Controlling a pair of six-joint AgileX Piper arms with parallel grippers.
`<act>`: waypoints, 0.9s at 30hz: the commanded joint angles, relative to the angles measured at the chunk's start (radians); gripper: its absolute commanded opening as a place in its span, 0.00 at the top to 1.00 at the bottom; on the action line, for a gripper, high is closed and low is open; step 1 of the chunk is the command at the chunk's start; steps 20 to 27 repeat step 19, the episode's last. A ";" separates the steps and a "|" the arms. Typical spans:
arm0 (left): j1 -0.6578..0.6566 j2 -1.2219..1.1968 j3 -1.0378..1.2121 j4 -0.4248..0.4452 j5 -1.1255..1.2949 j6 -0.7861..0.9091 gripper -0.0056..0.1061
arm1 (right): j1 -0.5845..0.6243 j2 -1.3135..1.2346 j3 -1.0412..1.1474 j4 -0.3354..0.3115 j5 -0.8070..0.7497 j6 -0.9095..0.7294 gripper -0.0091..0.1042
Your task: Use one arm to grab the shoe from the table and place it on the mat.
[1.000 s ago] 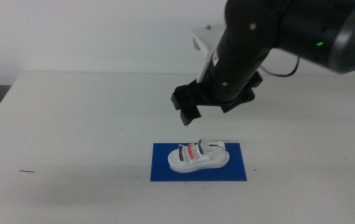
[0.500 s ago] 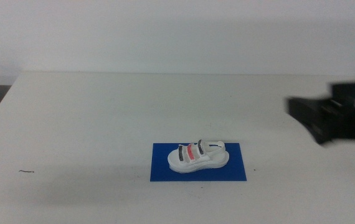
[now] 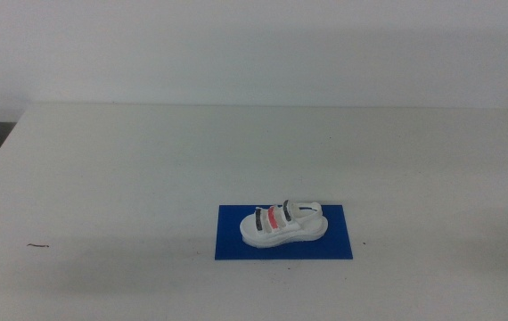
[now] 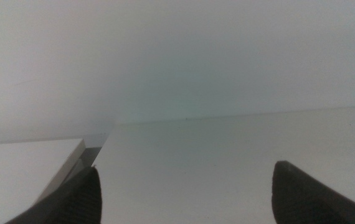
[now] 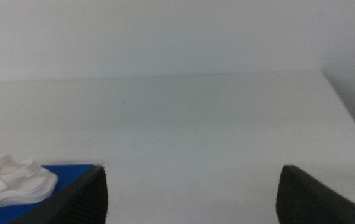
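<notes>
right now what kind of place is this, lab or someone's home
Probably a lab test bench: a bare white table against a blank wall, holding only a small shoe on a blue mat, with robot grippers watching.

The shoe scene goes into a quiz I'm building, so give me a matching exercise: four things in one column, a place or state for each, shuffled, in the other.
Things:
1. shoe
2. mat
3. left gripper
4. right gripper

Places or states:
A. flat on the table, under something
B. open, its wrist view showing the shoe's end
C. resting on the blue rectangle
D. open, only a dark tip at the middle view's bottom left corner

Pairs: 1-C, 2-A, 3-D, 4-B
</notes>
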 commanded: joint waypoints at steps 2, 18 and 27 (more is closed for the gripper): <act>0.000 0.005 0.000 -0.004 -0.011 -0.001 0.11 | -0.020 -0.130 0.071 -0.022 -0.021 -0.008 0.22; 0.000 0.005 0.000 -0.004 -0.011 -0.001 0.11 | -0.020 -0.341 0.141 -0.022 0.026 -0.008 0.22; 0.000 0.005 0.000 -0.004 -0.011 -0.001 0.11 | -0.020 -0.341 0.141 -0.022 0.026 -0.008 0.22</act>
